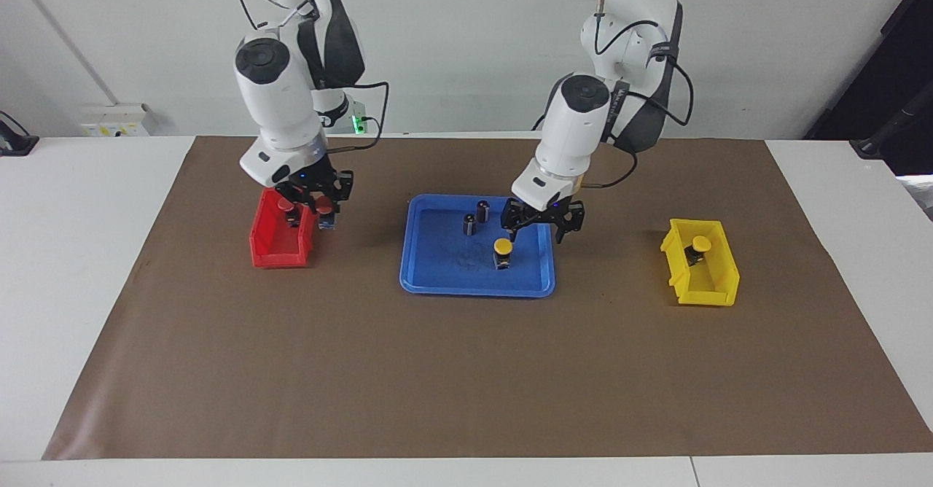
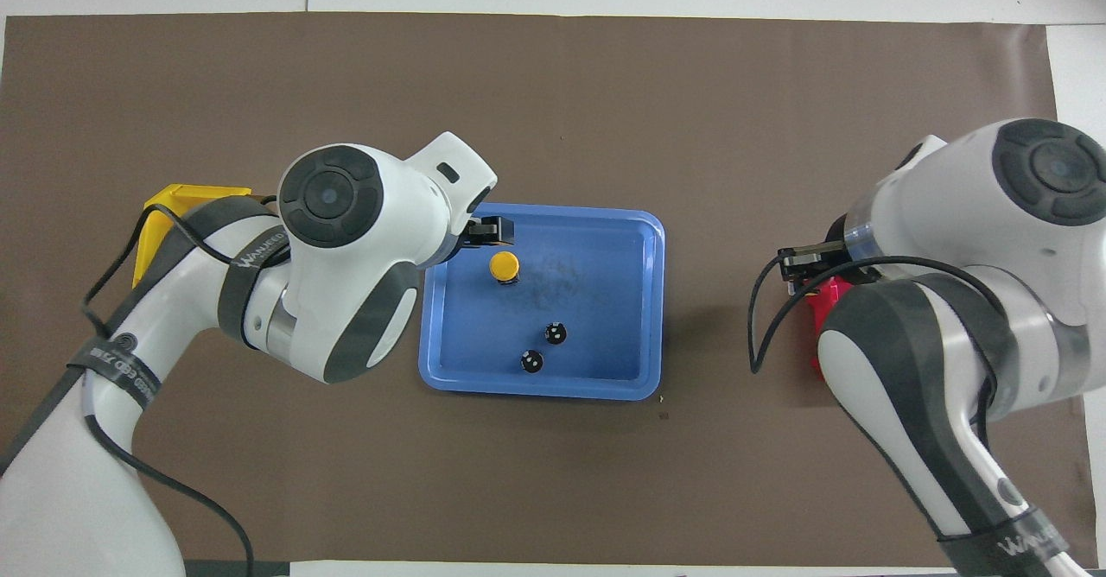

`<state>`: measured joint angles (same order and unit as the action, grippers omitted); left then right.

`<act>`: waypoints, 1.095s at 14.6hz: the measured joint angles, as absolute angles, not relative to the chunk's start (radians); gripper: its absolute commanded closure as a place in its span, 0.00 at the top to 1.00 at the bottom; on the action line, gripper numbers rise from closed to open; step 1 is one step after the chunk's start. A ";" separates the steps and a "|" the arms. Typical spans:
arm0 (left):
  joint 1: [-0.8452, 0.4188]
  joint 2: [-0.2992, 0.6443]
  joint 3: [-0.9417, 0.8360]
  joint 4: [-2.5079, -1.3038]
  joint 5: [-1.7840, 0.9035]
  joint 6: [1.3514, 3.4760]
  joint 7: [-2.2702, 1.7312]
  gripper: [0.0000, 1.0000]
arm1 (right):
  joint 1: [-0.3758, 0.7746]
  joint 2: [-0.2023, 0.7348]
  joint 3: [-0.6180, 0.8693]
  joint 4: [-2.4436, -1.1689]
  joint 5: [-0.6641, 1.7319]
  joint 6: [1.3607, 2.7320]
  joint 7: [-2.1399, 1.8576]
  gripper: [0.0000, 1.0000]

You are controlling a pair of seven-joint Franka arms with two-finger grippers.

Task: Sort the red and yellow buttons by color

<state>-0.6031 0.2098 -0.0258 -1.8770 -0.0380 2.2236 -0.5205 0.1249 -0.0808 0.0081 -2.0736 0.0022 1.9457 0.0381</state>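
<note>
Easily fumbled: red button (image 1: 324, 215), pinched in shut right fingers (image 1: 319, 208) over red bin (image 1: 280, 243) rim, while empty left fingers (image 1: 543, 223) gape.

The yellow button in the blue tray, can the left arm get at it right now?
Probably yes. The left gripper hangs open over the blue tray right beside the yellow button, and nothing stands between them; the two dark cylinders sit clear of it, nearer the robots.
</note>
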 measured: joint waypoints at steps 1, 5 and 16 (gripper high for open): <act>-0.624 0.224 -0.025 -1.876 -0.038 2.232 -0.538 1.00 | 0.080 -0.093 0.007 -2.099 0.002 1.963 -0.025 0.14; -0.663 0.277 -0.024 -1.876 -0.021 2.259 -0.575 0.92 | -0.068 -0.113 0.004 -2.164 0.009 2.023 -0.188 0.14; -0.677 0.310 -0.021 -1.836 -0.013 2.244 -0.707 0.01 | -0.073 -0.127 0.015 -2.332 0.081 2.194 -0.240 0.14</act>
<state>-0.6769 0.3098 -0.0210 -1.8360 -0.0134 2.2436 -0.7072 -0.0729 -0.1272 0.0151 -2.3318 0.0813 2.1938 -0.2397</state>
